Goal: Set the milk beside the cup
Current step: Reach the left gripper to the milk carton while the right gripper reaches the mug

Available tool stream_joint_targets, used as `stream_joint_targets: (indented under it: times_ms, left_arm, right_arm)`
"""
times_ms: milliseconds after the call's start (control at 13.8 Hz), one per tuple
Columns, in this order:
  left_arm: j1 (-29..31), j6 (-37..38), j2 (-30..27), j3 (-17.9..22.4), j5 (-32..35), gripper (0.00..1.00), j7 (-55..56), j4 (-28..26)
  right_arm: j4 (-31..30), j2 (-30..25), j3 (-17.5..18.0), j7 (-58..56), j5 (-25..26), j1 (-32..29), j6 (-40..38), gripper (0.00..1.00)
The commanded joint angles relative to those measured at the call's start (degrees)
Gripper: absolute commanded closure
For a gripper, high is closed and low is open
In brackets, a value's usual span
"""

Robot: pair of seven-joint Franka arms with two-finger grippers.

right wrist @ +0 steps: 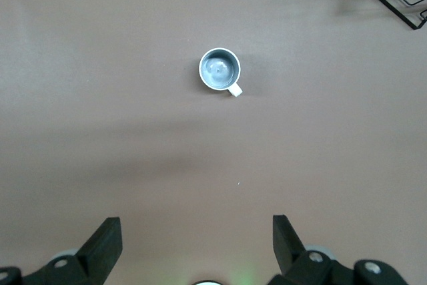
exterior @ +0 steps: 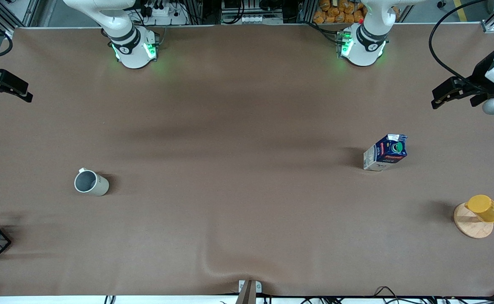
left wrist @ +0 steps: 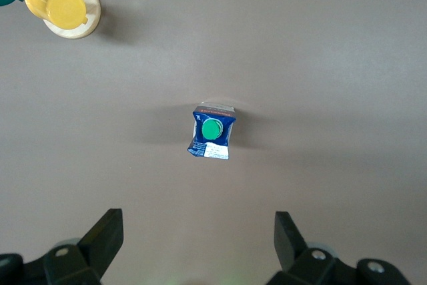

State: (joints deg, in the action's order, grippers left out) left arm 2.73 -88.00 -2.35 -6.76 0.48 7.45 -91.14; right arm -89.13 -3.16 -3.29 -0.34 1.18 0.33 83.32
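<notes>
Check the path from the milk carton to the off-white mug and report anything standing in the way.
Nothing visible stands in the way. Only bare table lies between the milk and the cup. The yellow cup on its wooden disc sits nearer the front camera, off that line. The left gripper and right gripper are both open.

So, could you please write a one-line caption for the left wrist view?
Open left gripper hovering high above the upright milk carton, with a yellow cup on its wooden disc nearby.

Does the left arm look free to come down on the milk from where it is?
Probably yes: the left claw is open, the milk stands upright alone, and the yellow cup sits well aside.
</notes>
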Motion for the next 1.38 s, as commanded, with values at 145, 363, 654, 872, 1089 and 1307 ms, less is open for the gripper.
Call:
stream_joint_targets:
  times_ms: [145,363,654,872,1089,1307]
  left_arm:
    - [-0.01,0.72,1.38,0.87,-0.92,0.0,-2.0,1.49]
    - [-0.01,-0.33,3.75,0.87,-1.0,0.0,-3.23,1.49]
    - [-0.18,-5.85,6.21,0.61,-0.31,0.0,-3.76,-3.41]
    - [0.08,-13.84,7.17,0.43,-0.39,0.0,-3.85,-10.62]
    - [0.17,-18.95,7.36,0.25,-0.3,0.0,-3.76,-15.98]
    - [-0.1,-24.66,7.45,0.25,-0.22,0.0,-3.85,-20.38]
  right_arm:
    - [0.8,0.96,0.21,-0.89,0.23,0.02,-0.96,0.0]
    - [0.71,1.22,0.21,-1.24,0.14,-0.16,-0.88,0.0]
    - [0.62,4.55,0.21,-1.24,0.23,-0.16,-0.79,0.0]
    - [0.71,10.08,0.12,-2.72,0.23,-0.16,-0.44,0.0]
    - [0.71,17.02,0.12,-5.01,0.23,-0.07,3.23,0.0]
    - [0.27,22.21,0.21,-9.84,0.23,0.19,11.48,0.0]
